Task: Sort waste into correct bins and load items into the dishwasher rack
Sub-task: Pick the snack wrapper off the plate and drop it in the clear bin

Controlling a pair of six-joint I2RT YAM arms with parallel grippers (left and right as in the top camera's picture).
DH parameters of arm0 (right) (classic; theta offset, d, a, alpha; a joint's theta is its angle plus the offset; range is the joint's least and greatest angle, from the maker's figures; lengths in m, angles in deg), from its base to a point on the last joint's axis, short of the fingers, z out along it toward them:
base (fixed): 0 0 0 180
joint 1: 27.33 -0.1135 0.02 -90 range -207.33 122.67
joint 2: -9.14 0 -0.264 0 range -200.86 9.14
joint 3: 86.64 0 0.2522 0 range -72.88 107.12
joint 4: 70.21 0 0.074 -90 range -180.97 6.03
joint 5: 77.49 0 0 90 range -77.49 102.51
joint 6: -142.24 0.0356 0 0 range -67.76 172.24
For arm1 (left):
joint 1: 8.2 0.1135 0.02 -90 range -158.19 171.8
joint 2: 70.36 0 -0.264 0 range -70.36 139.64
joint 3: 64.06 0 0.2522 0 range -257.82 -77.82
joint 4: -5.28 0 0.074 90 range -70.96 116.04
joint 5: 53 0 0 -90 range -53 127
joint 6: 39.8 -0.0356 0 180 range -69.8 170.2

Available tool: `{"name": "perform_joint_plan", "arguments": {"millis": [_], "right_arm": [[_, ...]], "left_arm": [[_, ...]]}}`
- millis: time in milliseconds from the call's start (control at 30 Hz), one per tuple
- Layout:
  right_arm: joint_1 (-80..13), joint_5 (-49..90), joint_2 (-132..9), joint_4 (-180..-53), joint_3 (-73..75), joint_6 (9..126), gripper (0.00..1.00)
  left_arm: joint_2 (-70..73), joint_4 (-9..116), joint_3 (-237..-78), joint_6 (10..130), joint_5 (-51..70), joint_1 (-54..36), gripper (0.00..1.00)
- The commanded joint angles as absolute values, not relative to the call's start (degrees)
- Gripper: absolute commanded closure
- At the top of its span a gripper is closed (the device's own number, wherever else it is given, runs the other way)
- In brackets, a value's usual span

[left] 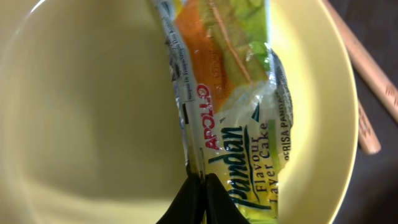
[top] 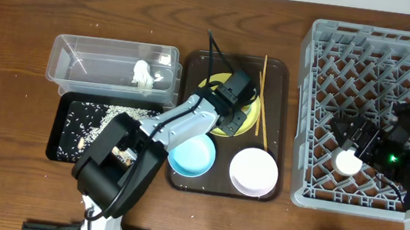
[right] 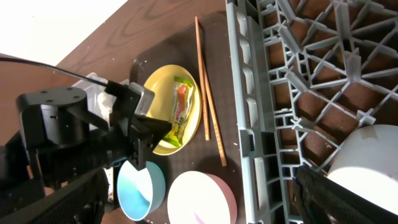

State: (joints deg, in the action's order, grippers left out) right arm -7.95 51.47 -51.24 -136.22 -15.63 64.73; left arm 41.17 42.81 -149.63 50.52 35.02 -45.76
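The green, yellow and orange snack wrapper [left: 230, 93] lies on the round yellow plate [top: 245, 119] in the brown serving tray. My left gripper [left: 202, 180] is over the plate, shut on the wrapper's near edge. The wrapper also shows in the right wrist view [right: 181, 106]. My right gripper [top: 364, 145] is open above the grey dishwasher rack [top: 383, 50]. The small white cup [top: 348, 161] rests in the rack beside the right finger, outside the jaws. Two chopsticks [top: 262, 98] lie right of the plate. The light blue bowl [top: 191, 156] and white-pink bowl [top: 253, 172] stand at the tray's front.
The clear tub [top: 110, 62] holds a crumpled white paper scrap [top: 144, 75]. The black tray [top: 64, 126] in front of it holds rice scraps [top: 108, 116]. The brown serving tray [top: 281, 69] lies between the bins and the rack.
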Motion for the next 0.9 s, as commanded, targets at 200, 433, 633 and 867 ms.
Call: {"name": "perform_joint_plan", "arguments": {"millis": [200, 433, 633, 867], "right_arm": [[-7.9, 51.3, -51.3, -136.3, -14.9, 63.7, 0.07], [-7.9, 51.3, -51.3, -136.3, -14.9, 63.7, 0.07], [-7.9, 51.3, -51.3, -136.3, -14.9, 63.7, 0.06], [-7.9, 51.3, -51.3, -136.7, -14.9, 62.2, 0.07]], "left_arm": [[21.7, 45.8, -150.2, 53.8, 36.5, -38.6, 0.94], [17.5, 51.6, -150.0, 53.9, 44.2, -25.9, 0.94], [22.2, 50.7, -149.5, 58.5, 44.1, -16.6, 0.92], [18.8, 51.9, -150.0, 62.9, 36.3, -16.4, 0.43]]}}
